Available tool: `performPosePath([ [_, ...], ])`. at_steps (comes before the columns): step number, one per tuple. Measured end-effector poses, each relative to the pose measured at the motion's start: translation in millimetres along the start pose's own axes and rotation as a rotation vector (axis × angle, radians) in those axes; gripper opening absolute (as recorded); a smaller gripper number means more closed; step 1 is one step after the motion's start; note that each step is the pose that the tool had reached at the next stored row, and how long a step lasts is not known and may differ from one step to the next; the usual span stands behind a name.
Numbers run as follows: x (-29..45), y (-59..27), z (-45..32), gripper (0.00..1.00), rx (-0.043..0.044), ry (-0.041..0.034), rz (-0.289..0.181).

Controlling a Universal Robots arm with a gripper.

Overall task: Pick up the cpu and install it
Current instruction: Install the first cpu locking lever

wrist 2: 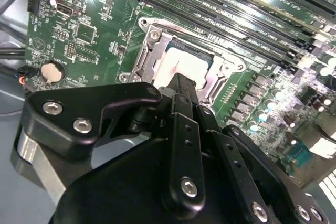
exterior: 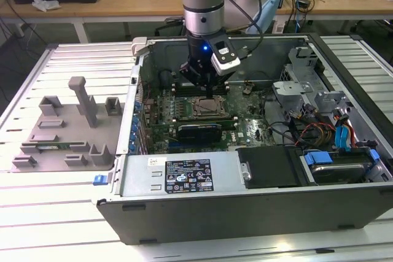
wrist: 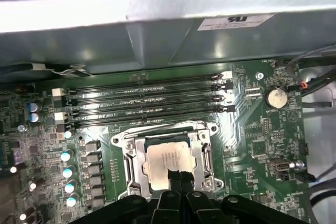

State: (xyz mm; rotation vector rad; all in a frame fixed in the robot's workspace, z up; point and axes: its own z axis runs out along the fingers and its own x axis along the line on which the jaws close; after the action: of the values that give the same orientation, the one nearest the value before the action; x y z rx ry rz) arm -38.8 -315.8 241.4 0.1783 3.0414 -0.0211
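The cpu (wrist: pixel 165 161) is showing a pale, satiny metal top, while the gripper (wrist 2: pixel 181 90) is looking like matt black plastic with shiny screws.

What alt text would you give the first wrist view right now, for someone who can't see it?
The cpu, a pale silver square chip, lies in the metal-framed socket on the green motherboard, with the black gripper directly over its near edge. Beyond the socket run four long dark memory slots, then the grey case wall.
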Motion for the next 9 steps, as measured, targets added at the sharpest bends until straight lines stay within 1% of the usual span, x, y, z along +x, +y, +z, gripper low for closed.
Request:
performPosePath([
  [9,0.0,0.0,-0.4,0.11,0.0009,0.0003,0.000],
])
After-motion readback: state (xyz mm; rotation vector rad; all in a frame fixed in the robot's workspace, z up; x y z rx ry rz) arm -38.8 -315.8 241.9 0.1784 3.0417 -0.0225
